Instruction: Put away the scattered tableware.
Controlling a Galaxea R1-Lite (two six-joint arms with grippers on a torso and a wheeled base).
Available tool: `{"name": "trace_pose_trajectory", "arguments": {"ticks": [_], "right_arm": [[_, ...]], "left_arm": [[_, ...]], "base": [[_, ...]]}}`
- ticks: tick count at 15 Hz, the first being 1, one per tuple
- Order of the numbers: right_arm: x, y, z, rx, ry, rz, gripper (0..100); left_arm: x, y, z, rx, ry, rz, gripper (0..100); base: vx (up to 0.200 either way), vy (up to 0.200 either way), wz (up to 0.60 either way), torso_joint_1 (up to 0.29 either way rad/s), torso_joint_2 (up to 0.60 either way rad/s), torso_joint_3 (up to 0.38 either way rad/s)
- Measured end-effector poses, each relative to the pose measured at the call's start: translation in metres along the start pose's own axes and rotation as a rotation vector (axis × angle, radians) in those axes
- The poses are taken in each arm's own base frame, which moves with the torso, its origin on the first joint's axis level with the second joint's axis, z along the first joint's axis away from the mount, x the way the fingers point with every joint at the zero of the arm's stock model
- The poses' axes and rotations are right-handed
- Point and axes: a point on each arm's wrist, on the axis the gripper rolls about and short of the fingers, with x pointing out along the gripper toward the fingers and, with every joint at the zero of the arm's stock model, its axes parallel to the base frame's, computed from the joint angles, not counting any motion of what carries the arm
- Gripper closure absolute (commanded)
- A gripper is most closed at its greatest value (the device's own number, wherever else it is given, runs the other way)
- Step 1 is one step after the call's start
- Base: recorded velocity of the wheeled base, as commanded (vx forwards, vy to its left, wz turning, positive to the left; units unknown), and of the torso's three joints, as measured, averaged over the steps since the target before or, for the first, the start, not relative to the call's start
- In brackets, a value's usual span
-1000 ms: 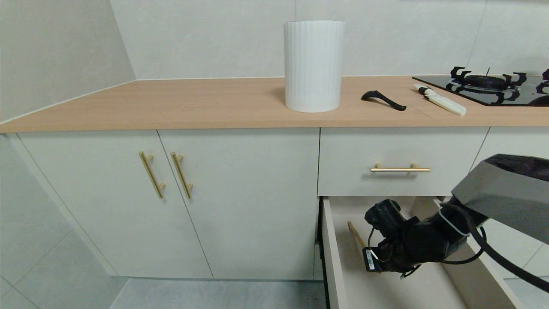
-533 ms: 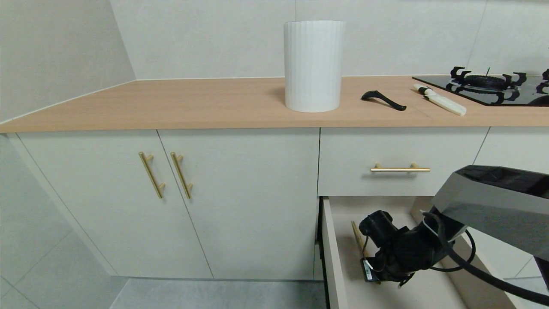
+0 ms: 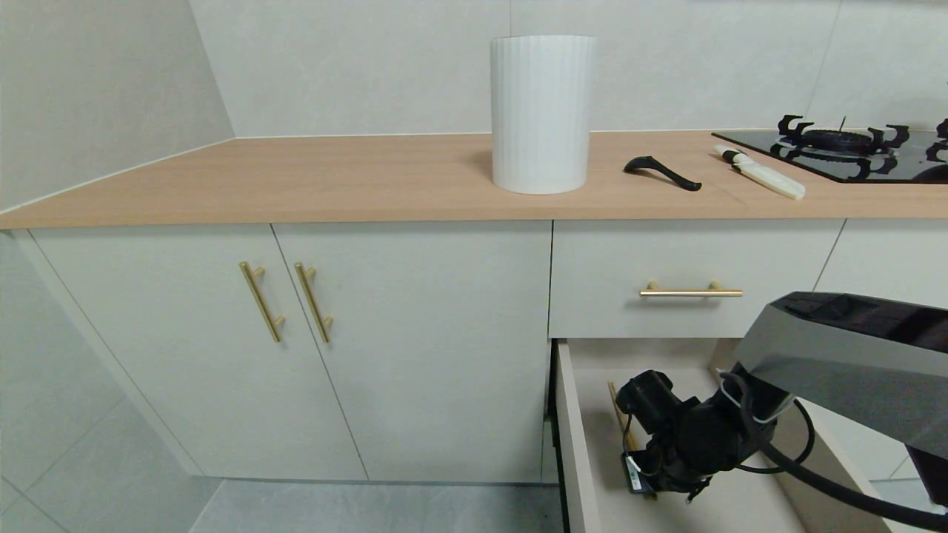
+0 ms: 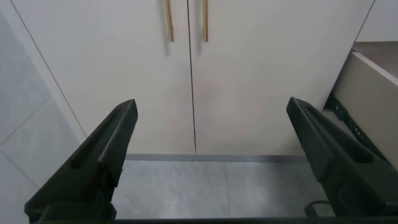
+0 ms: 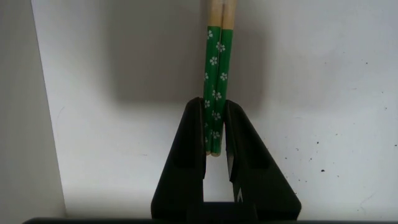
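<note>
A pair of wooden chopsticks with green flowered ends sits between the fingers of my right gripper, which is shut on them. The gripper is low inside the open drawer at the lower right, and the chopsticks lie along the drawer's left side, just above or on its pale floor. On the counter lie a black spoon and a white knife. My left gripper hangs open near the floor, facing the cabinet doors, with nothing between its fingers.
A tall white ribbed container stands on the wooden counter. A black hob is at the counter's far right. A shut drawer with a brass handle sits above the open one. Two cabinet doors are shut.
My right arm has sunk deeper into the drawer and shifted slightly left, carrying the chopsticks down toward the drawer floor. Nothing on the counter has moved.
</note>
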Motion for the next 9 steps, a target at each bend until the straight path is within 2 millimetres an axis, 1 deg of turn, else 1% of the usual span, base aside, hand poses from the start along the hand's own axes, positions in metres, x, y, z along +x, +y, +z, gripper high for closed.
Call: {"name": "trace_pose_trajectory", "arguments": {"ticks": [7, 9], "right_arm": [[0.0001, -0.0003, -0.0004, 0.000, 0.002, 0.000, 0], [-0.0038, -0.0011, 0.0006, 0.003, -0.006, 0.001, 0]], "left_arm": [[0.0000, 0.0000, 0.0001, 0.000, 0.000, 0.000, 0], [0.0000, 0.0000, 0.0001, 0.000, 0.000, 0.000, 0]], "base": [[0.000, 0.000, 0.00, 0.000, 0.00, 0.000], [0.000, 0.000, 0.00, 0.000, 0.00, 0.000]]}}
